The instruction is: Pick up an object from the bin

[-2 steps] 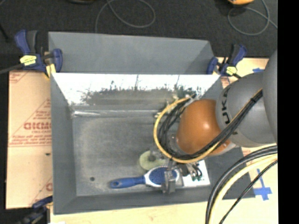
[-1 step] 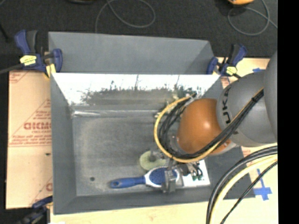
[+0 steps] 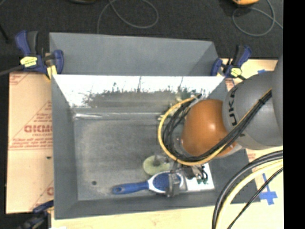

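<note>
Nothing is lifted yet. The blue brush lies flat on the floor of the grey bin by its front wall, with its head to the right. The arm is low in the front right corner, with its jaws down at the brush head. I cannot tell whether they are open or closed round it. A pale round thing lies just beside. The grasp and lift remain, I judge.

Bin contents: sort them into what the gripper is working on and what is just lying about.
In hand:
gripper
blue brush, its head at the gripper

Lying about:
pale green round thing
white card
</note>
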`<move>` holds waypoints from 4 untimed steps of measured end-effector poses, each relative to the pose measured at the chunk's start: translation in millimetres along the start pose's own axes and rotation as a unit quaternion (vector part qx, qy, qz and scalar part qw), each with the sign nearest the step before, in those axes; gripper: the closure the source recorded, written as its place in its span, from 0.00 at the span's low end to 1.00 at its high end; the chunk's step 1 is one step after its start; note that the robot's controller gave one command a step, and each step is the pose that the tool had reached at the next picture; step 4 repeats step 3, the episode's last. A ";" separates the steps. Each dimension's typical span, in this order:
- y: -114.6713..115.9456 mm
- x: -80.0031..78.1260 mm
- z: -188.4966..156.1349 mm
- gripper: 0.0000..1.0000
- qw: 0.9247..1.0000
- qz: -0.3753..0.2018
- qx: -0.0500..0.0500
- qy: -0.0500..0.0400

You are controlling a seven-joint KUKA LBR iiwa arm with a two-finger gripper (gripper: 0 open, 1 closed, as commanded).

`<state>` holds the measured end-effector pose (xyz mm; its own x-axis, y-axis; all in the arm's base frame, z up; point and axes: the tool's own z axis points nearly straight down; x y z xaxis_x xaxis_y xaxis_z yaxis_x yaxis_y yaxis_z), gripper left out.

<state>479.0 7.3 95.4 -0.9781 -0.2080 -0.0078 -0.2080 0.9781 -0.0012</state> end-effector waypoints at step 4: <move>-0.5 -1.8 -53.9 1.00 1.000 -0.001 0.001 -0.002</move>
